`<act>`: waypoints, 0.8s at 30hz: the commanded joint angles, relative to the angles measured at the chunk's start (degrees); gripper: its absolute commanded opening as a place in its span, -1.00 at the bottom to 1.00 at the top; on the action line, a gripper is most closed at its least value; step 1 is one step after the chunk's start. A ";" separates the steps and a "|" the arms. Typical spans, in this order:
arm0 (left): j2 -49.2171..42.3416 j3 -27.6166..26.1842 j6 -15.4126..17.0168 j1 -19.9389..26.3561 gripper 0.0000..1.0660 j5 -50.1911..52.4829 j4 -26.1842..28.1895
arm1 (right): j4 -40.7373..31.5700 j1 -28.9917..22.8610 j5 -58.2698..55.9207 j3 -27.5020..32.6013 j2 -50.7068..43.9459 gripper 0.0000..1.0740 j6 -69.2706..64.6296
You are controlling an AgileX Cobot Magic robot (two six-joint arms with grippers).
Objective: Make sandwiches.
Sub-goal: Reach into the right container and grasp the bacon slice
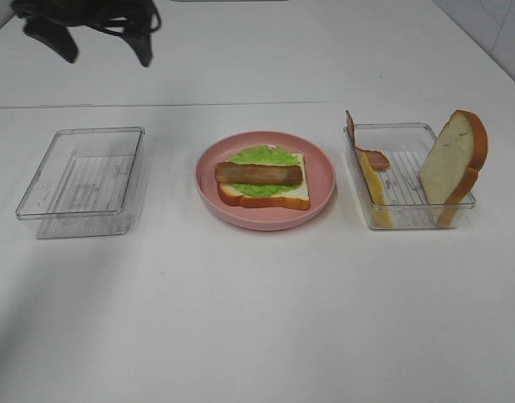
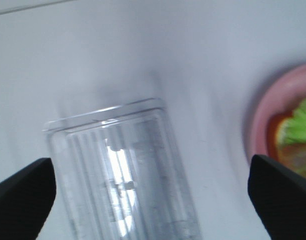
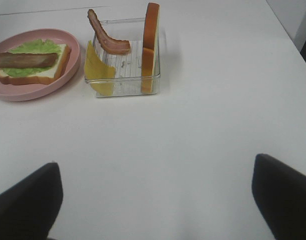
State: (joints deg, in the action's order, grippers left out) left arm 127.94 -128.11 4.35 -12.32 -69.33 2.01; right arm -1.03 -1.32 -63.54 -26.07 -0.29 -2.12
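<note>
Left tool (image 2: 150, 170) (jaws wide) facing clear tray (image 2: 123, 150); sandwich (image 1: 264, 178) well apart, plated.

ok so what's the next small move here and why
Probably send the right gripper, open and empty, toward the cheese slice leaning at the wall of the clear tray. The stack on the pink plate shows bread, lettuce and bacon, but no cheese.

1 high cam, 2 wrist cams; plate (image 1: 265, 221) shared
</note>
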 commanded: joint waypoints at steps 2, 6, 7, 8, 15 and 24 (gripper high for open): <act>-2.06 0.17 -0.40 7.62 0.89 -6.25 -0.74 | 0.29 0.29 0.52 0.17 -1.72 0.79 0.46; -2.69 0.63 -1.32 12.26 0.89 -6.25 -0.57 | 0.29 0.29 0.52 0.17 -1.72 0.79 0.46; -2.69 0.63 -1.32 12.26 0.89 -6.25 -0.57 | 0.29 0.29 0.52 0.17 -1.72 0.79 0.46; -2.69 0.80 -1.49 13.46 0.89 -6.25 -0.57 | 0.29 0.29 0.52 0.17 -1.72 0.79 0.46; -4.93 2.46 -1.49 14.38 0.89 -6.25 -0.80 | 0.29 0.29 0.52 0.17 -1.72 0.79 0.46; -22.06 25.15 -3.61 14.21 0.88 -5.96 -1.32 | 0.29 0.29 0.52 0.17 -1.72 0.79 0.46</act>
State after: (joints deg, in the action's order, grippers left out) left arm 109.15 -106.74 1.43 2.06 -69.44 1.09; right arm -1.03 -1.32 -63.54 -26.07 -0.29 -2.12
